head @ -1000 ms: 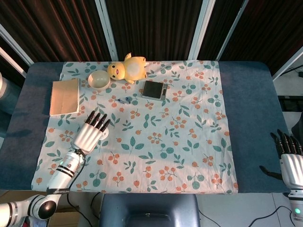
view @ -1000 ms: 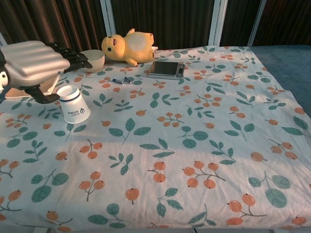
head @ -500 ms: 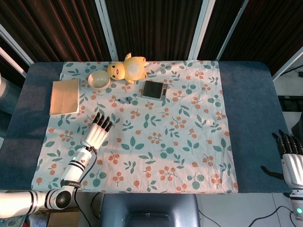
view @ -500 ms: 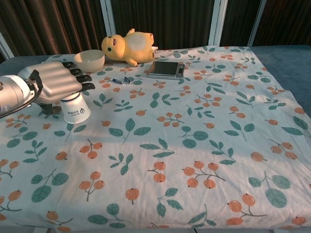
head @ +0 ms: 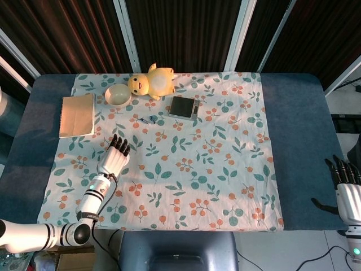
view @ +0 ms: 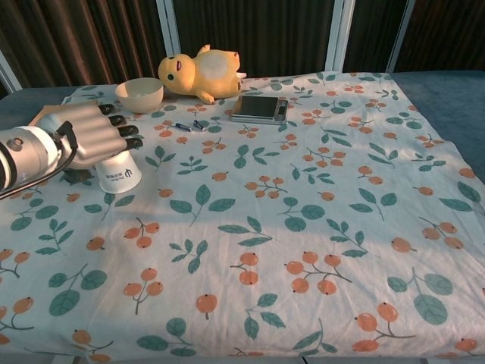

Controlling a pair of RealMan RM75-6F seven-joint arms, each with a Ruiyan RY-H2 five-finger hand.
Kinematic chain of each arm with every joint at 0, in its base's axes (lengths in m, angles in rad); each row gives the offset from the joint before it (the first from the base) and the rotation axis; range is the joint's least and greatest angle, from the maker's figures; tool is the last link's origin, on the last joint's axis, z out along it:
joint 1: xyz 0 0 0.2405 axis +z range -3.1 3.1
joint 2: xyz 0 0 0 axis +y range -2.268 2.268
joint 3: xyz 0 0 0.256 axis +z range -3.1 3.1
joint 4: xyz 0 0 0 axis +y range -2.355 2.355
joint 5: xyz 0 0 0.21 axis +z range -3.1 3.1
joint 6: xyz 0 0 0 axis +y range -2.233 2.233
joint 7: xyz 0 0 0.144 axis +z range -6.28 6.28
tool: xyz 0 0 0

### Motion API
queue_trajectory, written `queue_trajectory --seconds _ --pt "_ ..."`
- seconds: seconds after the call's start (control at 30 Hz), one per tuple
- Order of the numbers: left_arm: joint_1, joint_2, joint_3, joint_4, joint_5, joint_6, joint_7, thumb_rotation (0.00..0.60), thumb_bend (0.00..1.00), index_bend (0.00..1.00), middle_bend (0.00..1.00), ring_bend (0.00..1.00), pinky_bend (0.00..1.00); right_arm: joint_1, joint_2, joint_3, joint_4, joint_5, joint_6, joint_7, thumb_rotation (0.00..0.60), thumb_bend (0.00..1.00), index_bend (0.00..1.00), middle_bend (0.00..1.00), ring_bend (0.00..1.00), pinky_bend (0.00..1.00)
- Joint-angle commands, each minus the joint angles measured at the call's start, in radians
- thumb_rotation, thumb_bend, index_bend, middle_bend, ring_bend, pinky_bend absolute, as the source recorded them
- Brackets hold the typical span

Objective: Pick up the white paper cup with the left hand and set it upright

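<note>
Risk: left hand [view: 91, 135] lies over white paper cup [view: 121, 174], grasp unconfirmed; loose fingers could tip it. Right hand [head: 345, 186] idle, fingers apart.

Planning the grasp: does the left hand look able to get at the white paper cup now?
Probably yes. The left hand sits right over the white paper cup, fingers draped over its top, nothing between them.

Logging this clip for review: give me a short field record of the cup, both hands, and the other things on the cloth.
cup: white paper cup standing mouth-down on the floral cloth
left hand: left hand over the cup's top; contact cannot be told
right hand: right hand at the table's right edge, fingers apart, holding nothing
others: yellow plush duck, bowl, notebook, small scale
</note>
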Motion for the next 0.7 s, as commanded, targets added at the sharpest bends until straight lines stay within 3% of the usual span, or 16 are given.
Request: queue_trajectory --seconds 0.03,0.27,0.47,0.7 --pt "-0.004 -0.007 0.019 0.026 0.042 0.007 -0.023 0.6 0.39 0.0 0.05 0.0 0.01 0.001 0.001 -0.001 0.001 0.0 -0.003 0.001 0.6 0.17 0.0 0.0 0.0 0.0" --pt "0.002 -0.024 0.048 0.089 0.142 0.002 -0.1 0.6 0.48 0.14 0.23 0.0 0.06 0.001 0.002 -0.005 0.002 0.0 -0.009 0.001 0.6 0.17 0.0 0.0 0.0 0.0" --pt "0.007 -0.036 0.051 0.119 0.162 -0.001 -0.136 0.6 0.55 0.23 0.31 0.04 0.08 -0.002 0.006 -0.005 -0.001 0.0 -0.008 0.006 0.6 0.17 0.0 0.0 0.0 0.0" --pt "0.021 -0.025 0.047 0.114 0.204 0.01 -0.196 0.6 0.56 0.3 0.36 0.07 0.09 -0.002 0.008 -0.006 0.002 0.002 -0.011 0.014 0.6 0.17 0.0 0.0 0.0 0.0"
